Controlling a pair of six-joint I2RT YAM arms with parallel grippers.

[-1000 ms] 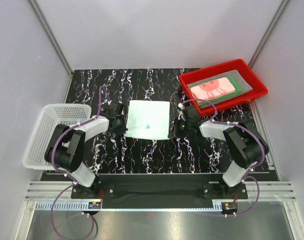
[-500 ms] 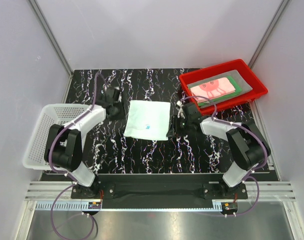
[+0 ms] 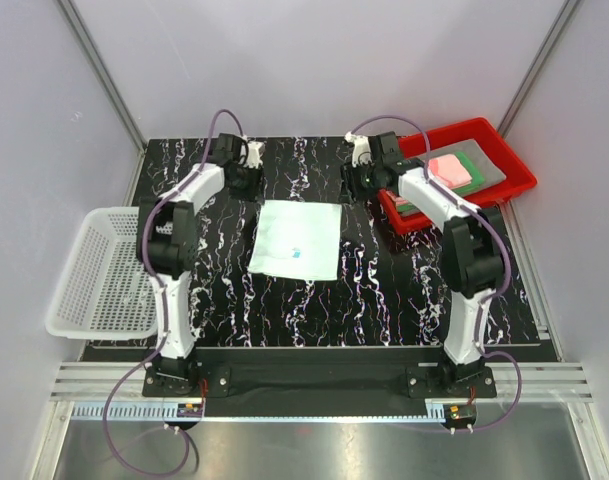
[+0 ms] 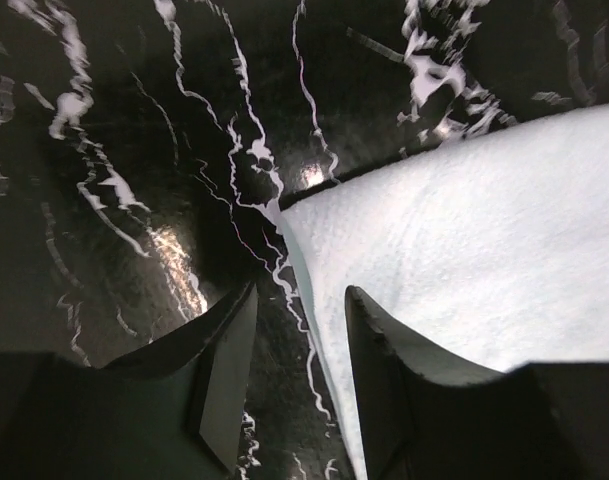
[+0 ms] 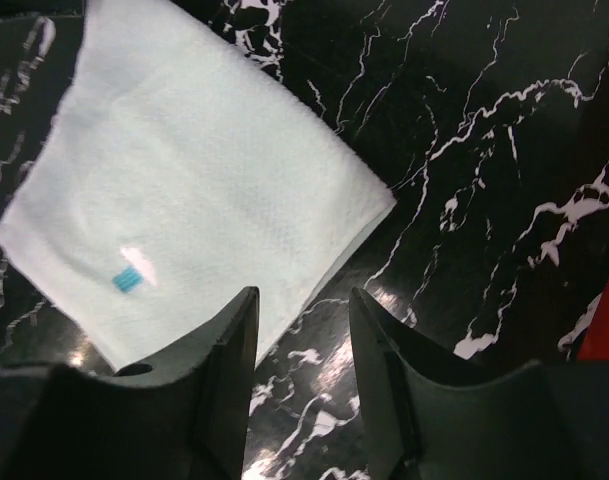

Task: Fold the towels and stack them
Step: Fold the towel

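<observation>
On the black marbled table [image 3: 284, 300], near its middle: pale blue-white towel [image 3: 296, 239] lying flat and folded, small blue tag [image 5: 128, 278] on its top face, near edge slightly ragged where layers overlap. Apart from both grippers, touched by neither.

Left gripper [image 3: 252, 178] reaching past the towel's far left corner, raised over bare tabletop; fingers [image 4: 224, 370] parted, nothing between them but table and the towel's corner below. Moderately wide gap.

Right gripper [image 3: 352, 182] mirrored past the far right corner, likewise raised; fingers [image 5: 384, 370] spread with a clear gap, empty, towel edge and marbled surface visible through it.

At the far right corner of the table: red tray [image 3: 514, 178], partly hidden behind the right arm. Inside it, pink towel [image 3: 449, 167] on top, folded; bright green towel [image 3: 469, 180] showing as a strip beneath it; grey towel [image 3: 489, 170] lowest, edges sticking out around the others. Stack lying fairly flat, tilted with the tray's own skewed placement.

At the left edge of the table: white lattice basket [image 3: 99, 280], overhanging the table's side, well apart from the towel.
</observation>
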